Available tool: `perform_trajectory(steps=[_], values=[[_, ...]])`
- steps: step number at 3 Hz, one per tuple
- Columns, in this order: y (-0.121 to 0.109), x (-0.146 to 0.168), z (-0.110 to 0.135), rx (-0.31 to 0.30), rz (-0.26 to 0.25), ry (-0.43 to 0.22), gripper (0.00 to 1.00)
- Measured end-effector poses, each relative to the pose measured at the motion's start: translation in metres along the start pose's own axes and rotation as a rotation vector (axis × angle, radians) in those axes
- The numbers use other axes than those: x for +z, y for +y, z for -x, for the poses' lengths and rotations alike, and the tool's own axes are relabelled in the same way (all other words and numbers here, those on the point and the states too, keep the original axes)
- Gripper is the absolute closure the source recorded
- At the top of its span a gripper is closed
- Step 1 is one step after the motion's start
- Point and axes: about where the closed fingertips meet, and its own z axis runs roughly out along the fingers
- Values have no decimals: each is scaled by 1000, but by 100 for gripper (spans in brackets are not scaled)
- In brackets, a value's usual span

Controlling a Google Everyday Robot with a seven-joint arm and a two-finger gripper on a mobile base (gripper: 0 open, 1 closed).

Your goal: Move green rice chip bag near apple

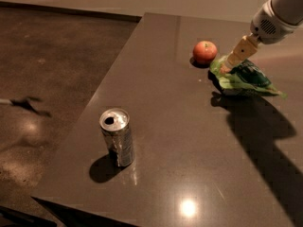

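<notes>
Single view, high and oblique, looking down across the table [199, 141] from its near corner toward the far edge, at middle distance; floor [47, 79] fills the left. The gripper [227, 66] sits upper right, at the bag [246, 79] beside the apple [205, 51]; the can [117, 137] stands nearest.

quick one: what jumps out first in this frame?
The gripper, at the upper right, is at the left end of the green rice chip bag, which is just right of the apple on the table's far side. An opened silver can stands alone near the front left edge.
</notes>
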Motion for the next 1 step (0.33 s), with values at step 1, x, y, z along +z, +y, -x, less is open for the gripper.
perform_trajectory(steps=[1], values=[[0,1,0,-1,1,1,0]])
